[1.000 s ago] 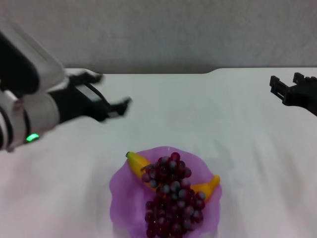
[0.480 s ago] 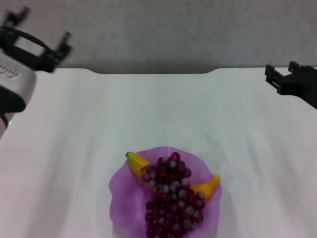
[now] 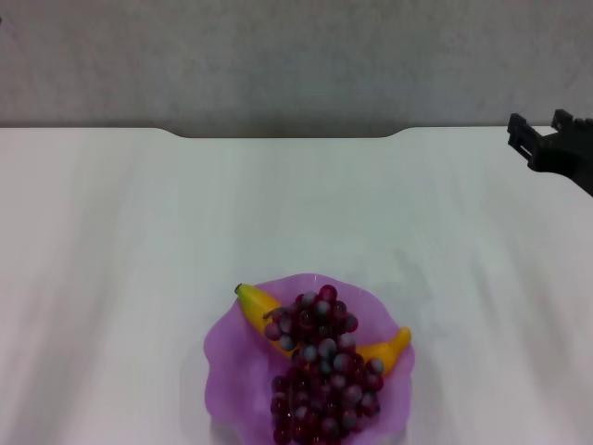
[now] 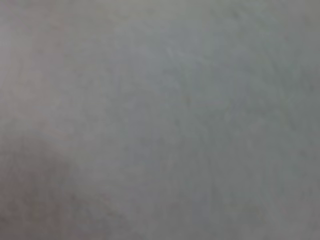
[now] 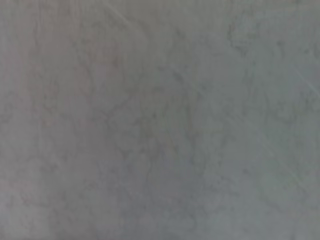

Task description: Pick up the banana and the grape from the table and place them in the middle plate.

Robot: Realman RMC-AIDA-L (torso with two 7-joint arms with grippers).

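The banana (image 3: 258, 307) and the grape (image 3: 321, 371) both lie in the middle plate (image 3: 227, 357) (grape on top); placing looks done; the right gripper (image 3: 539, 141) hangs well apart, grip state unreadable; only parking seems left.

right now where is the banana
In the head view, the banana lies in the middle plate, near the front centre, under the grape.
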